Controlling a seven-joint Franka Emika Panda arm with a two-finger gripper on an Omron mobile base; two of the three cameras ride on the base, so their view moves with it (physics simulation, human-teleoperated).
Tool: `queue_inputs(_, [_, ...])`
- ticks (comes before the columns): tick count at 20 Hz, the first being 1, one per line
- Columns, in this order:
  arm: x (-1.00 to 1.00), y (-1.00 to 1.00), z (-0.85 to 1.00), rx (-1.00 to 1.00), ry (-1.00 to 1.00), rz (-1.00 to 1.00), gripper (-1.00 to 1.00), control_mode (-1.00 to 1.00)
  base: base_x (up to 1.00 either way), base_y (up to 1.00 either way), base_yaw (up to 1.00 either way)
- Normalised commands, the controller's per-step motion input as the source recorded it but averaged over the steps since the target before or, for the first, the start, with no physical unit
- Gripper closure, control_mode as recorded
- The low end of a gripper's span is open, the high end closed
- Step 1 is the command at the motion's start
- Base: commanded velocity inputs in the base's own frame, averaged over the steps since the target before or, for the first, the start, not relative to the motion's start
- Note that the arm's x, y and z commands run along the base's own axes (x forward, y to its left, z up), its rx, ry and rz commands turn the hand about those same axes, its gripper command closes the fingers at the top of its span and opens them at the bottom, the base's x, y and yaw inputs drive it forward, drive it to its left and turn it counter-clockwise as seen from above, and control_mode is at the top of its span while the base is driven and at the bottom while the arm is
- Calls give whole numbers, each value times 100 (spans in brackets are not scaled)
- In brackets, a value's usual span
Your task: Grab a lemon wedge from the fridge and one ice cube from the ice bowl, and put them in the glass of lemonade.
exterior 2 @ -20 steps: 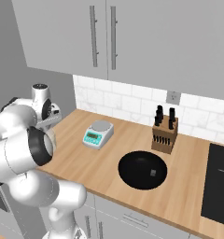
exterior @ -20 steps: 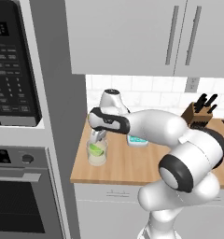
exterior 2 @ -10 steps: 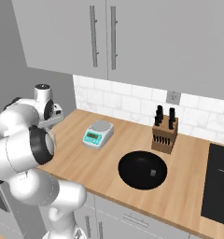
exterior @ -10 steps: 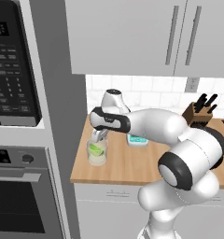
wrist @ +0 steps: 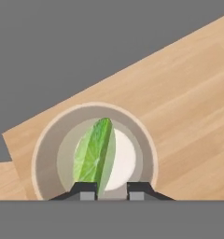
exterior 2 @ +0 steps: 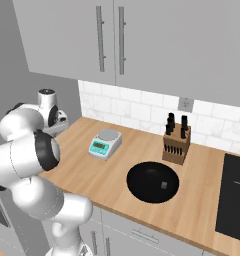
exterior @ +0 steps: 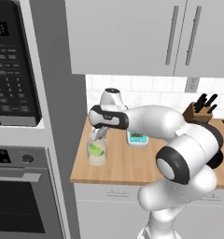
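Holding: the tool (wrist: 111, 188) hangs directly over the glass of lemonade (exterior: 97, 152), its jaws nearly together but holding nothing.
Wedge position: seen from the hand, it sits inside the glass's rim, leaning from 6 toward 12 o'clock; from the left base camera it shows green within the tumbler.
Glass position: on the tabletop (exterior: 128, 165), near its left edge beside the oven column (exterior: 20, 140), at about 9 o'clock from the kitchen scale (exterior: 137, 138).
Done, as I judge: the wedge is fetched and brought to the glass, and let go in it.
Left: fetch one ice cube and add it; I cannot pick out the ice bowl here.
Writing: the microwave (exterior: 13, 74) has a keypad and a lit display, too blurred to read; no brand is legible.
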Motion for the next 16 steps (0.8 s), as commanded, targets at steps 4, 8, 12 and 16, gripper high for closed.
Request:
queue_inputs(4, [8,0,0,0,0,-1,100,-100,0,0,0])
queue_inputs(8, [0,0,0,0,0,0,100,-100,0,0,0])
queue_inputs(12, [0,0,0,0,0,0,-100,-100,0,0,0])
queue_inputs(16, [0,0,0,0,0,0,-100,-100,0,0,0])
